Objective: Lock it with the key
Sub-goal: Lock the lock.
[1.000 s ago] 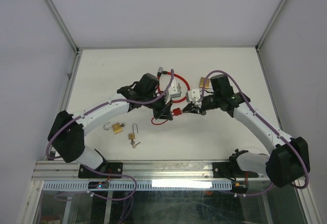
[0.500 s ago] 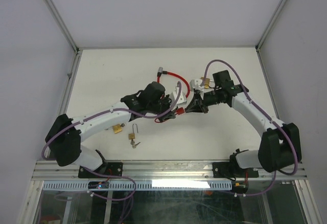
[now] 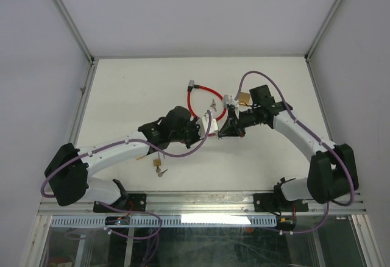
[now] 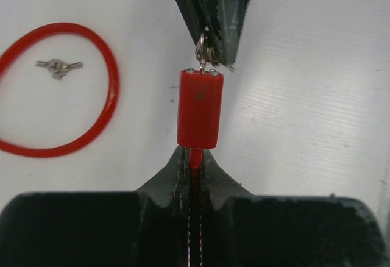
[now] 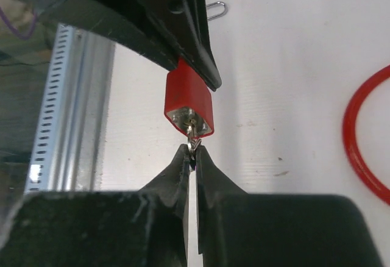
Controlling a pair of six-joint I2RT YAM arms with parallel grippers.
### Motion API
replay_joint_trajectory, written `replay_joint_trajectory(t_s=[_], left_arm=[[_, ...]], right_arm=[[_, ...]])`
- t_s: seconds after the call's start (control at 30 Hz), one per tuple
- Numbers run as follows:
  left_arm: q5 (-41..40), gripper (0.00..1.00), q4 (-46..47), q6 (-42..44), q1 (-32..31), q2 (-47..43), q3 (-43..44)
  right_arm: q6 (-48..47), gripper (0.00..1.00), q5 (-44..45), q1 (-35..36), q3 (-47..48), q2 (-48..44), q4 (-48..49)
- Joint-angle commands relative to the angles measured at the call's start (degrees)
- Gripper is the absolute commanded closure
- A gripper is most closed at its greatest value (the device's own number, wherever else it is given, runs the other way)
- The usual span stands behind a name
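Observation:
A red padlock (image 4: 200, 108) hangs in the air between my two grippers, above the white table. My left gripper (image 4: 194, 160) is shut on the red shackle stub at the lock's near end. My right gripper (image 5: 194, 151) is shut on the small silver key (image 5: 194, 138), which sits in the keyhole of the lock's metal face (image 5: 190, 119). In the top view the lock (image 3: 214, 134) is at mid-table, with the left gripper (image 3: 204, 131) to its left and the right gripper (image 3: 223, 131) to its right. The right fingers (image 4: 216, 11) show at the top of the left wrist view.
A red cable loop (image 3: 194, 100) with a grey end (image 3: 191, 85) lies behind the grippers, with loose keys (image 3: 212, 104) inside it. A brass padlock (image 3: 242, 98) sits by the right arm and another (image 3: 159, 167) near the front. The metal rail (image 5: 67, 96) runs along the near edge.
Both grippers have turned, with their fingers staying at about the same place. The red lock has stayed held between the two grippers at about the same spot.

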Motion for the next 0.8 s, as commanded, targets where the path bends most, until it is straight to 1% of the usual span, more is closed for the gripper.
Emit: replay_joint_trajectory(t_s=[0.0, 0.03, 0.07, 0.13, 0.2, 0.33, 0.4, 0.43, 0.53, 0.6, 0.67, 0.77], left_arm=[[14.0, 1.00, -0.4, -7.2, 7.1, -3.3, 0.5], [22.3, 1.00, -0.8, -9.6, 9.2, -2.8, 0.9], [28.5, 1.00, -0.8, -11.9, 10.6, -2.0, 1.4], [35.3, 1.00, -2.0, -15.2, 11.6, 0.3, 3.2], [36.2, 1.00, -4.0, -15.9, 11.6, 2.6, 4.8], [32.2, 1.00, -6.1, -15.2, 11.6, 3.9, 6.5], [27.9, 1.00, -6.3, -13.1, 10.7, 3.4, 6.5], [24.1, 1.00, -6.3, -11.2, 9.7, 2.8, 6.3], [2.2, 1.00, -3.4, -4.0, 3.1, -0.4, 3.0], [-8.8, 1.00, 1.2, -0.6, -0.7, -2.8, -0.3], [-15.6, 1.00, 5.6, 2.9, -3.1, -5.0, -3.4], [-20.8, 1.00, 12.0, 8.7, -5.6, -7.4, -7.5]], right_arm=[[-2.4, 1.00, 15.7, 0.4, -5.6, -11.0, 9.9], [-4.0, 1.00, 16.7, 0.6, -6.6, -12.4, 11.1], [-5.2, 1.00, 17.9, 0.8, -7.7, -14.0, 12.6], [-6.0, 1.00, 20.5, 0.8, -9.3, -16.1, 14.9], [-6.5, 1.00, 21.0, 0.8, -8.8, -16.2, 14.1], [-6.0, 1.00, 21.4, 0.8, -9.2, -15.7, 13.8], [-4.8, 1.00, 20.0, 0.3, -9.0, -15.5, 13.3], [-4.1, 1.00, 19.2, -0.2, -8.5, -15.2, 12.8], [-1.0, 1.00, 15.6, -3.3, -6.4, -13.7, 11.2], [2.5, 1.00, 13.0, -5.9, -4.9, -12.0, 10.8], [5.5, 1.00, 9.2, -8.0, -2.9, -9.4, 8.4], [7.4, 1.00, 3.5, -8.8, 0.1, -4.4, 3.1]])
